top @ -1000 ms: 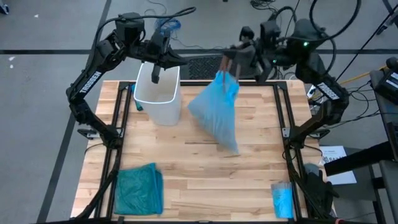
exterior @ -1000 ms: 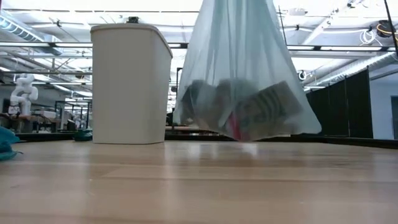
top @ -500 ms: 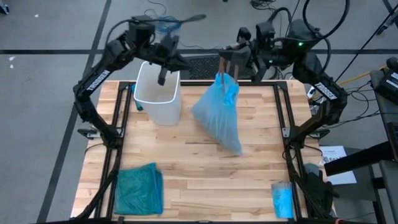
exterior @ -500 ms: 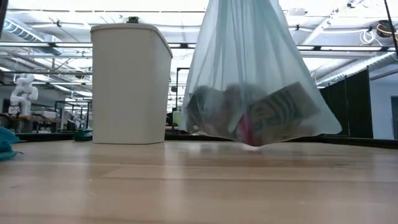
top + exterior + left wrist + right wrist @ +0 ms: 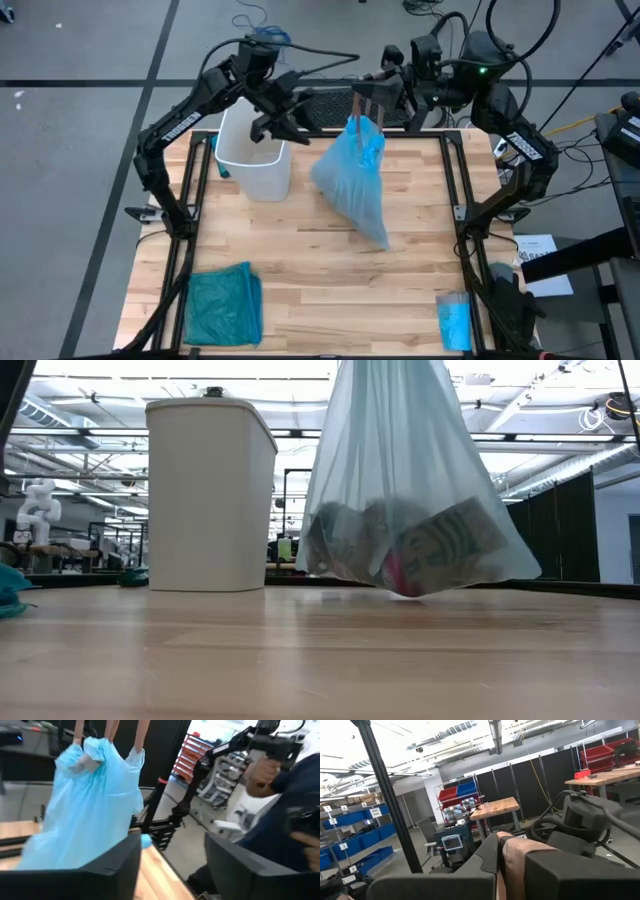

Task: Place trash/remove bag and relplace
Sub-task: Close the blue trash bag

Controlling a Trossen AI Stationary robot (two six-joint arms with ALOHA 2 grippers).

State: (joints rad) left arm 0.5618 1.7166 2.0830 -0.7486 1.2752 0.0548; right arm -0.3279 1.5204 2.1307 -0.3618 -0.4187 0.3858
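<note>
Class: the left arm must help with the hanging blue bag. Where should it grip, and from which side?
Grip the bunched neck of the bag just below the right gripper, approaching from the left gripper's side by the bin. The belly is loose and trash-filled.

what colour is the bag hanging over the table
Pale see-through sky blue; the bag shows best in the low view, trash visible inside.

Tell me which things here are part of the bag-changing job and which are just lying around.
Job: pale blue bag held by the right gripper; trash inside it; white bin; left gripper above the bin; teal-green bag.

Lying about: small blue packet, table.
</note>
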